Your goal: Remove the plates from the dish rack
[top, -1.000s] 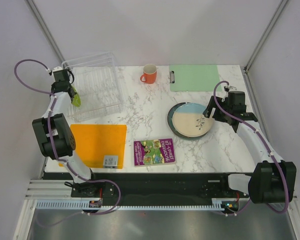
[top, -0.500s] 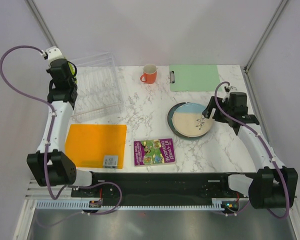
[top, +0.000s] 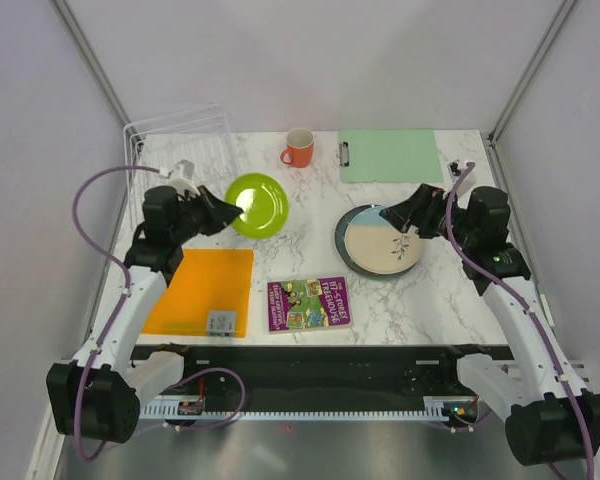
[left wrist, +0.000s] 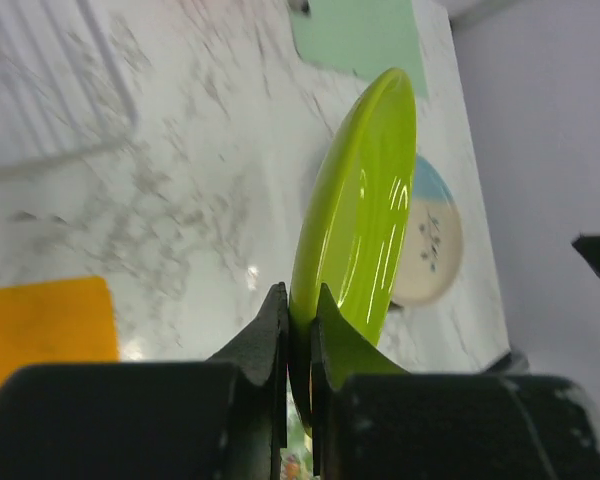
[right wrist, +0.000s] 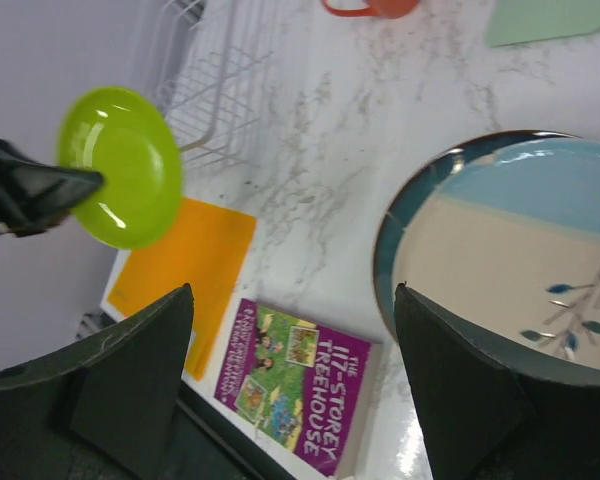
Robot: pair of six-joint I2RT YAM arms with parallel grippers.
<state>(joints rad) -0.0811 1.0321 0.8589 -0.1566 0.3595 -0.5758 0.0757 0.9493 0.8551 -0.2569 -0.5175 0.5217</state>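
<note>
My left gripper (left wrist: 300,310) pinches lime plate (top: 257,204) rim, out of dish rack (top: 180,130). My right gripper (right wrist: 292,350) open, empty, above stacked plates (top: 382,245). Rack shows no plates; lime one unplaced.

On the bench (top: 300,215), the dish rack (top: 180,135) stands at the far left corner, a mug (top: 299,148) at the far middle, and a clipboard (top: 390,155) to its right. At right, the top plate (top: 385,245) lies on a larger plate (top: 342,233). Nearer, a book (top: 309,303) sits mid-bench, with a mat (top: 200,285) to its left. The left pincer (top: 225,210) holds a small plate (top: 257,204) above the bench, between the rack and the stack.
</note>
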